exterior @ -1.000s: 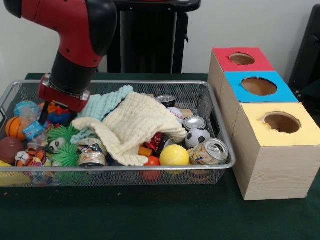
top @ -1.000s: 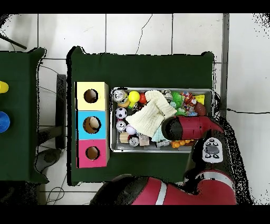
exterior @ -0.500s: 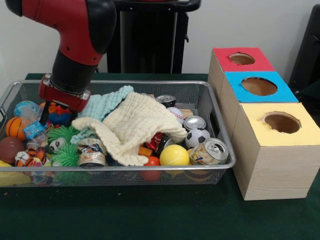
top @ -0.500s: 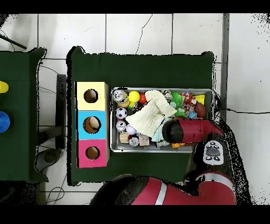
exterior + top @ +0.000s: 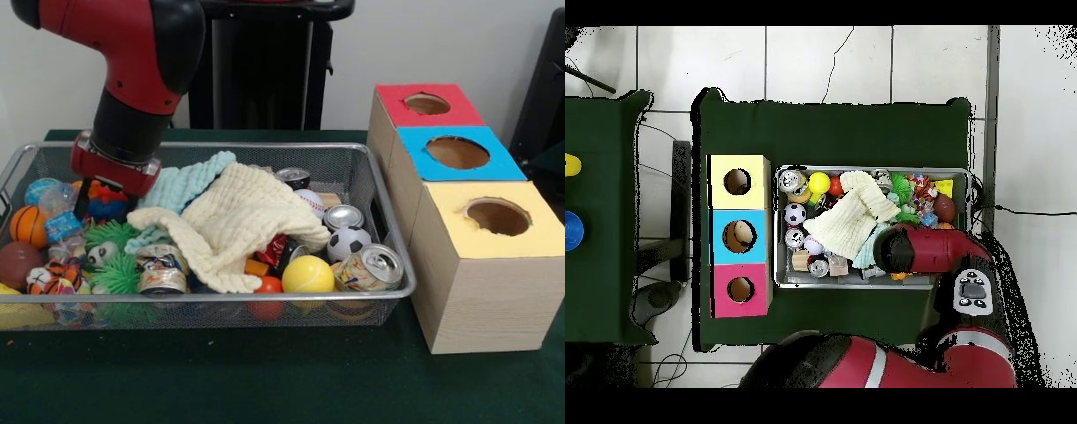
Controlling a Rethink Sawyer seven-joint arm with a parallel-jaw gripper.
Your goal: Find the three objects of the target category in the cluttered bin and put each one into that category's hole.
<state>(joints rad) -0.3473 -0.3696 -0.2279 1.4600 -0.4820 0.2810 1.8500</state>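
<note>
The wire mesh bin (image 5: 389, 238) stands on the green table, full of clutter; it also shows in the overhead view (image 5: 870, 284). No white spotted fabric piece shows in either view; any in the bin are hidden under the clutter. My gripper (image 5: 88, 196) is low in the bin's left end, among small toys beside the mint-green cloth (image 5: 181, 184). Its red wrist block (image 5: 113, 168) hides most of it, so I cannot tell how it stands. In the overhead view the red arm (image 5: 910, 248) covers it.
A cream waffle cloth (image 5: 238, 221) lies over the bin's middle. Cans (image 5: 371, 267), a yellow ball (image 5: 307, 275), a soccer ball (image 5: 349, 241) and spiky green toys (image 5: 113, 274) lie around it. Three holed boxes stand beside the bin: red (image 5: 428, 104), blue (image 5: 456, 152), yellow (image 5: 497, 216).
The wrist has shifted very slightly within the bin's left end, and the small toys under it have moved a little. The arm's elbow has shifted only slightly in the overhead view. The cloths lie as before.
</note>
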